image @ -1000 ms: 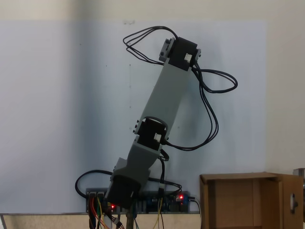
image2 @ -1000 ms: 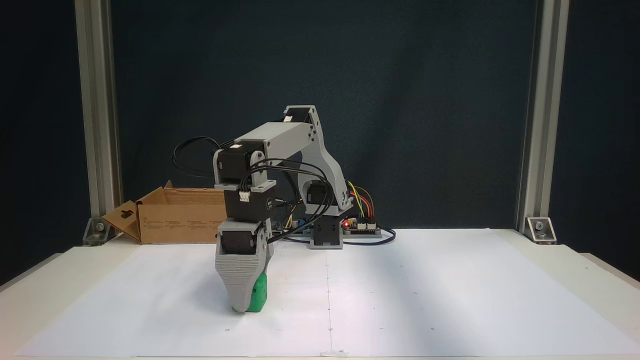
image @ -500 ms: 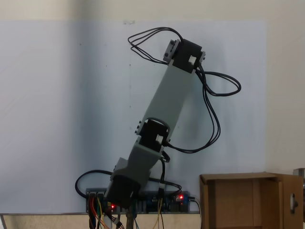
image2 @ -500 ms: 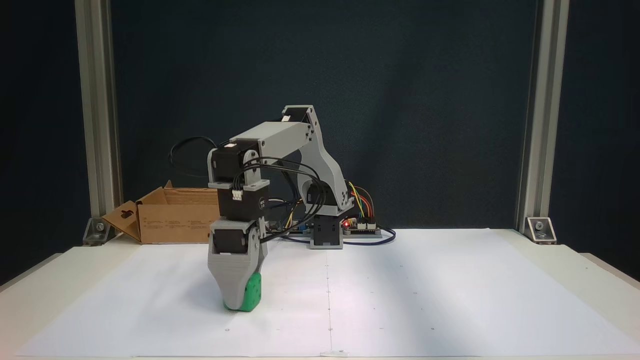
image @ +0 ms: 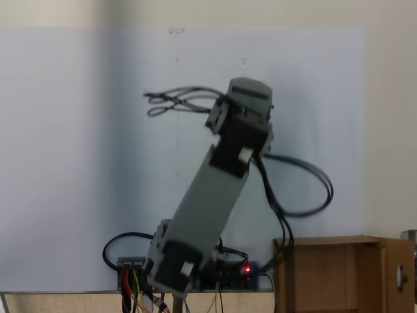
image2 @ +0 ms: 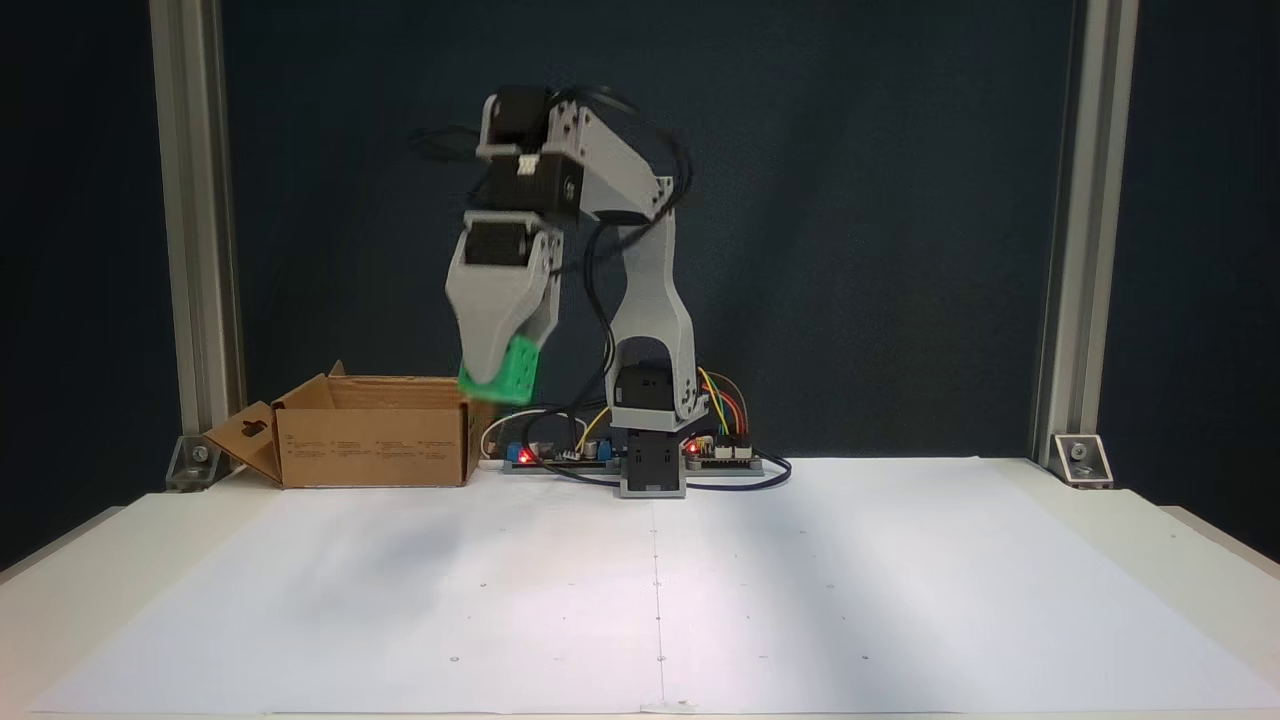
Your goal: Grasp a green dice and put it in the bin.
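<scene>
In a fixed view my gripper point(image2: 495, 382) hangs high above the table, pointing down and shut on the green dice point(image2: 503, 371). The small bright green cube pokes out below the grey fingers point(image2: 497, 300). It hovers over the paper, well in front of the bin point(image2: 370, 441), a brown cardboard box with open flaps at the back left of the table. Seen from above in a fixed view, my arm point(image: 208, 195) is folded back toward its base, and the bin point(image: 339, 274) sits at the lower right. There the arm's head covers the dice.
White paper point(image2: 800, 580) covers the table in front of the arm's base point(image2: 652, 470). Control boards with red lights and coloured wires point(image2: 720, 450) lie beside the base. Aluminium posts point(image2: 195, 250) point(image2: 1075, 250) stand at the back corners.
The gripper has lifted the green dice off the paper, high up and back toward the bin. The arm folded upright from its stretched, low pose.
</scene>
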Robot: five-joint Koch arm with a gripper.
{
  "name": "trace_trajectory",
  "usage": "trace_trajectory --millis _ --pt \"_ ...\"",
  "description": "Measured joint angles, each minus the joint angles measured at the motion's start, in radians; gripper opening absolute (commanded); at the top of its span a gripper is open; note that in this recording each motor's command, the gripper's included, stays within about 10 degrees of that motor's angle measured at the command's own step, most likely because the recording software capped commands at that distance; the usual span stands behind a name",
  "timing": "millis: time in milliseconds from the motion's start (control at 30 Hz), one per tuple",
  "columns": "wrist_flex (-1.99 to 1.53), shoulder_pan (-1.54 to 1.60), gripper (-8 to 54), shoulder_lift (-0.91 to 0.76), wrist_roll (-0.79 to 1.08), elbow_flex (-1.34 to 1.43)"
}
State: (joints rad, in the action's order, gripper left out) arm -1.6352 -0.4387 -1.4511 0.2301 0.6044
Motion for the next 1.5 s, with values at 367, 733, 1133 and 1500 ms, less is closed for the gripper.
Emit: trace_trajectory --millis 367,733,1133,1500 --pt "-0.021 -0.382 11.8 -0.161 -0.006 0.0" --pt "0.038 -0.963 11.8 -0.213 0.104 0.0" --pt "0.221 -1.39 11.8 0.063 0.126 -0.003" --pt "0.14 -1.401 11.8 0.092 0.175 -0.003"
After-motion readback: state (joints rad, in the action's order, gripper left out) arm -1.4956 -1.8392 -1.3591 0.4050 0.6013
